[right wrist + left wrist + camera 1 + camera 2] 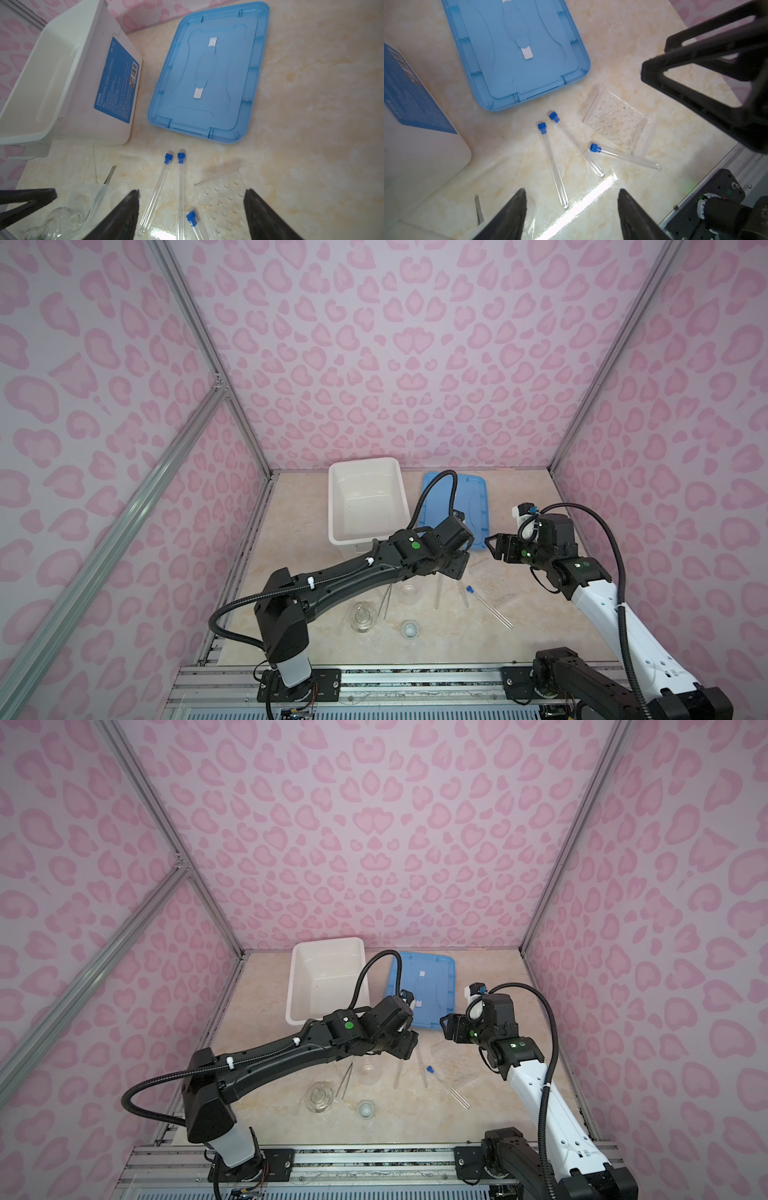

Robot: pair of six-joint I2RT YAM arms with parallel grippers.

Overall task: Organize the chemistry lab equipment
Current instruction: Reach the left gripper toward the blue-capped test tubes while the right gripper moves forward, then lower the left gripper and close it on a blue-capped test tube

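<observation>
Three long clear test tubes with blue caps (577, 145) lie flat on the marbled beige tabletop (623, 52), centre-right, loosely fanned. The rightmost one's cap sits close against the middle tube.

Likely light, thin-walled, slick, and prone to roll. Best taken mid-barrel across the width with a gentle squeeze, since the caps may slip off.

Clear plastic tube rack (615, 122): flat, just right of the tubes. Whether the rightmost tube touches it, cannot tell.

Left and nearer: clear glass flask (362, 616), clear beaker (409, 593), small white cup (409, 629), metal tweezers (387, 600).

Left gripper (571, 191): above the tubes, jaws apart, empty.

Right gripper (192, 190): over the tubes and rack, jaws apart, empty.

Far side: large white plastic bin (62, 62), with flat blue lid (207, 83) to its right.
</observation>
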